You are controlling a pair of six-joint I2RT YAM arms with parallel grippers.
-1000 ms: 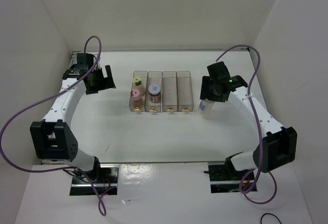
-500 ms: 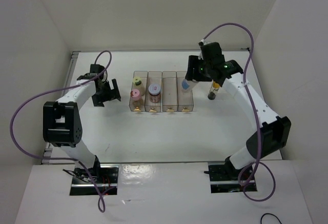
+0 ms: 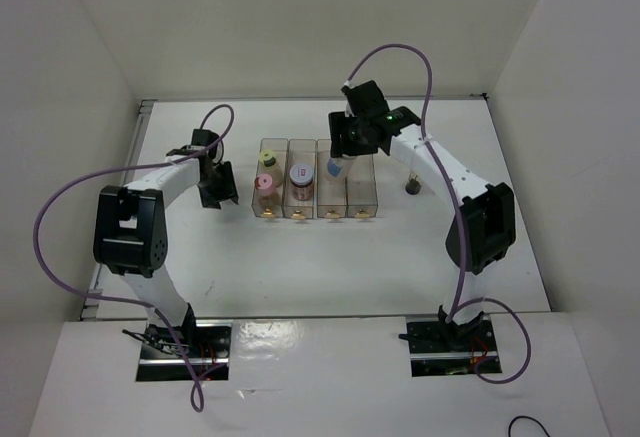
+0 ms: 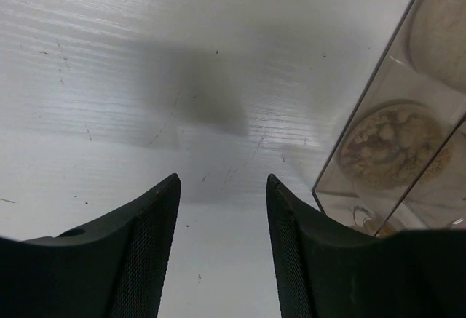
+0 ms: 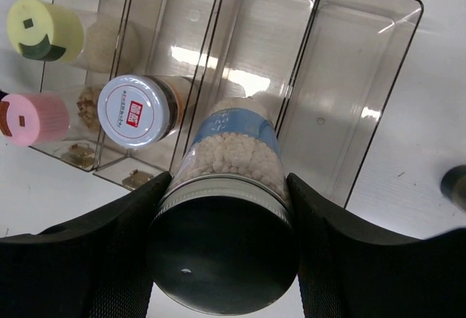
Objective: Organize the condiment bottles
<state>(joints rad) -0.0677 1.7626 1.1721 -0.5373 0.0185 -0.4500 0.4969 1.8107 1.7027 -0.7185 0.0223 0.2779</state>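
Now the black capped cylinder [image 5: 231,159] is hanging tilted over the clear four-compartment rack [image 5: 364,92]. Its blue-labelled body, full of pale granules, is pointing down at the third compartment from the left. The right end effector [image 5: 227,187] is clamping it just below the cap, one finger on each side. The base looks to be over the divider next to the second compartment, though it is hard to judge whether it is already inside. The right arm is bending at its elbow on the right and stretching its forearm leftward over the rack.

The yellow-lidded jar [image 5: 44,29] and the pink-lidded jar [image 5: 33,118] are sharing the first compartment, yellow at the far end. The jar with white-red labelled lid [image 5: 137,110] is standing in the second. The fourth is holding nothing.

The slim black-capped amber bottle [image 3: 412,185] is standing upright on the bench [image 3: 300,267] to the right of the rack, cut off at the edge of the right wrist view.

The left end effector [image 4: 222,180] is hovering low over the bench just left of the rack, its fingers parted a little and gripping nothing.
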